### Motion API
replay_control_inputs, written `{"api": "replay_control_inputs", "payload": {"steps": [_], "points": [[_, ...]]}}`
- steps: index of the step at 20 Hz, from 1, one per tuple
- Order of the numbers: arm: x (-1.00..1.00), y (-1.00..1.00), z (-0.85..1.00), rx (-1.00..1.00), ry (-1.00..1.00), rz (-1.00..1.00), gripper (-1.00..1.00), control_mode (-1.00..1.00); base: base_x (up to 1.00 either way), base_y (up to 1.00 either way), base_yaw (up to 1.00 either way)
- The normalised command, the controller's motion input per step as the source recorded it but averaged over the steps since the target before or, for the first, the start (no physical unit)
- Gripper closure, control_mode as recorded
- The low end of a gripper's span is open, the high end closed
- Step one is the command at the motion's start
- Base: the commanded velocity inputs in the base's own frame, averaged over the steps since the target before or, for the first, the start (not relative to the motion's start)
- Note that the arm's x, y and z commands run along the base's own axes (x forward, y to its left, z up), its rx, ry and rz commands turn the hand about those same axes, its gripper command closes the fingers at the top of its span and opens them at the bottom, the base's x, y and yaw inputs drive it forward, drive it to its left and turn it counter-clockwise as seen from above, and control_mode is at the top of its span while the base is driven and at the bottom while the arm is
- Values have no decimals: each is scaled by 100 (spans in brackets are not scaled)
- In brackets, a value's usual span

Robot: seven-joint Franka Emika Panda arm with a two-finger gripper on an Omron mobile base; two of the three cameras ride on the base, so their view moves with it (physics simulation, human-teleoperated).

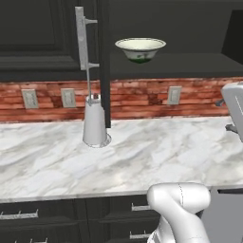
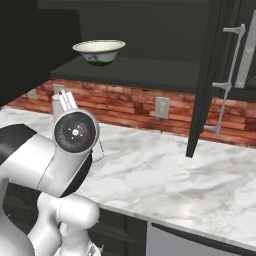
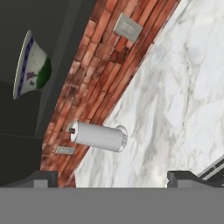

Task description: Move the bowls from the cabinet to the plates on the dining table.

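Left base view: cream bowl (image 1: pixel 140 49) with green marks sits upright on the open cabinet (image 1: pixel 171 64) shelf, near its front edge, up high above the brick wall (image 1: pixel 133 97). Cabinet door (image 1: pixel 105 61) swung open, edge-on, just left of the bowl; long silver handle (image 1: pixel 83 40) further left. Paper towel roll (image 1: pixel 95 123) stands upright on the marble counter (image 1: pixel 142 156), near the wall, below and left of the bowl. Three wall outlets on the brick. Black drawers (image 1: pixel 71 218) under the counter. White arm elbow low right. A pale appliance (image 1: pixel 234 111) is cut by the right edge.

Right base view: same bowl (image 2: pixel 99 52) on the shelf, upper left, well apart from the open door (image 2: pixel 207 80) on the right, which carries a silver handle (image 2: pixel 227 80). Arm joints cover the lower left, in front of the counter (image 2: pixel 175 175). Outlet (image 2: pixel 161 107) on brick between bowl and door.

Hand view, rolled sideways: bowl (image 3: pixel 30 65) on the shelf at upper left, towel roll (image 3: pixel 98 136) on the counter (image 3: pixel 175 109), outlet (image 3: pixel 127 27) on brick. Gripper (image 3: pixel 111 179) fingertips (image 3: pixel 43 178) stand wide apart at the bottom corners, nothing between them, holding nothing, well away from the bowl.
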Motion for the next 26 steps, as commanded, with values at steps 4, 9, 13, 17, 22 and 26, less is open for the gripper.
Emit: {"api": "replay_control_inputs", "payload": {"steps": [4, 9, 13, 17, 22, 26], "points": [[0, 0, 0, 0, 0, 0, -100, 100, 37, -4, 17], [0, 0, 0, 0, 0, 0, -100, 100, 31, -5, 18], [0, 0, 0, 0, 0, 0, -100, 100, 45, -3, 13], [0, 0, 0, 0, 0, 0, -100, 100, 47, 0, 6], [4, 1, 1, 0, -1, 1, -100, -100, 23, 4, 6], [16, 4, 9, 0, -1, 1, -100, -100, 0, 0, 0]]}}
